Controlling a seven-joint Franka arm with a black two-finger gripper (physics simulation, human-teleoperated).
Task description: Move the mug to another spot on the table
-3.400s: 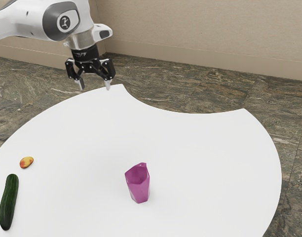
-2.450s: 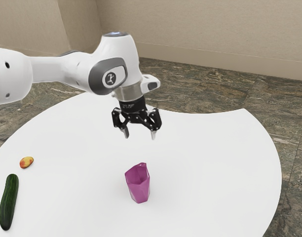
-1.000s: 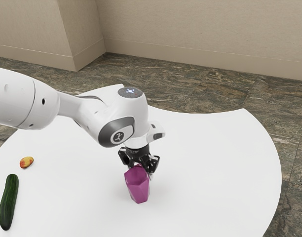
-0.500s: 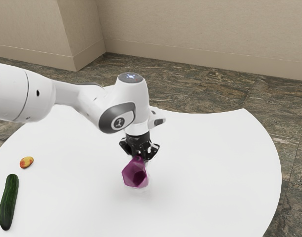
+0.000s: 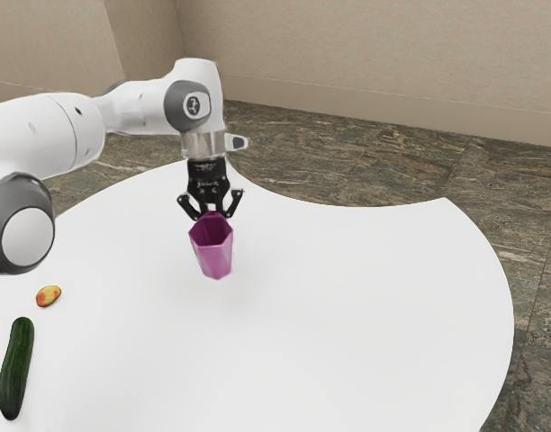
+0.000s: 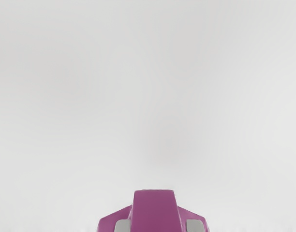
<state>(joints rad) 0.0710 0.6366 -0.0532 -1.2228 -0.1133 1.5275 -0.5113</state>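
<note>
Exterior view, tool (image 5: 210,215) clamping mug (image 5: 213,250) (aloft), long axis near upright, mouth up

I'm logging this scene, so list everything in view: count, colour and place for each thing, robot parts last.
mug: one, magenta, hanging upright from the gripper over the far part of the table, apparently clear of the surface
cucumber: one, dark green, lying on the table near its edge at the exterior view's lower left
small fruit: one, orange-yellow with a red patch, on the table just beyond the cucumber, not touching it
table: one, white, rounded, with a curved notch in its far edge
floor: brown-grey stone, around the table
wall: beige, behind
arm: one, white with grey joints, coming in from the exterior view's left
gripper: one, black, pointing down, shut on the mug's rim
</note>
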